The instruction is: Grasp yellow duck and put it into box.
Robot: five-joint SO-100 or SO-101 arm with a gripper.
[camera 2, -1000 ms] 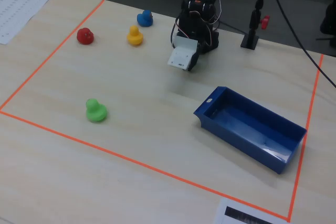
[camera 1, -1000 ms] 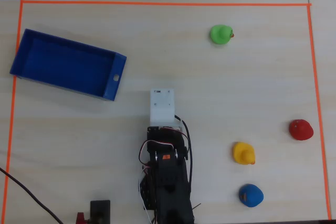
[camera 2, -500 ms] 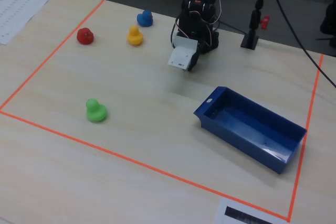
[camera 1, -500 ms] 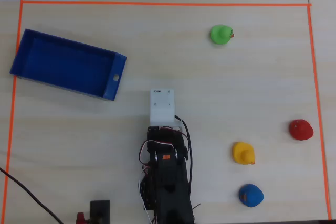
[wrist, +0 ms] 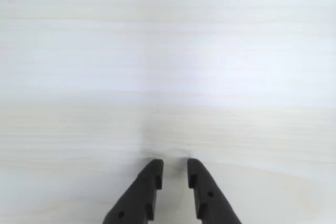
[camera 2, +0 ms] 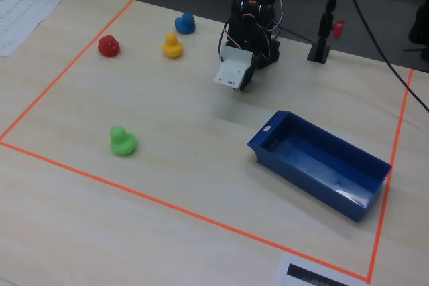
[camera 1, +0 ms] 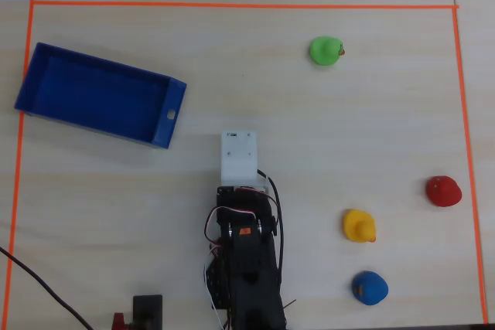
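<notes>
- gripper (wrist: 174, 167) points down at bare table (wrist: 168, 51) in the wrist view; the two dark fingers (wrist: 149, 179) sit nearly together with a thin gap; clenched, nothing between them
- arm (camera 1: 244, 260) folded up at the bottom middle of the overhead view; white wrist block (camera 1: 238, 154) sticks out toward the centre of the table
- yellow duck (camera 1: 360, 226) sits on the table right of the arm in the overhead view, well apart from the gripper; upright; orange beak toward lower right
- blue duck (camera 1: 370, 287) just below the yellow one; red duck (camera 1: 443, 191) up and right of it, near the orange tape line (camera 1: 468, 152); green duck (camera 1: 326, 50) far off near the top
- box (camera 1: 46, 75) upper left in the overhead view, tilted, nothing inside; white mark on its short end nearest the arm; well apart from the yellow duck
- fixed view: yellow duck (camera 2: 172, 45) left of the arm, box (camera 2: 365, 195) right and nearer the camera
</notes>
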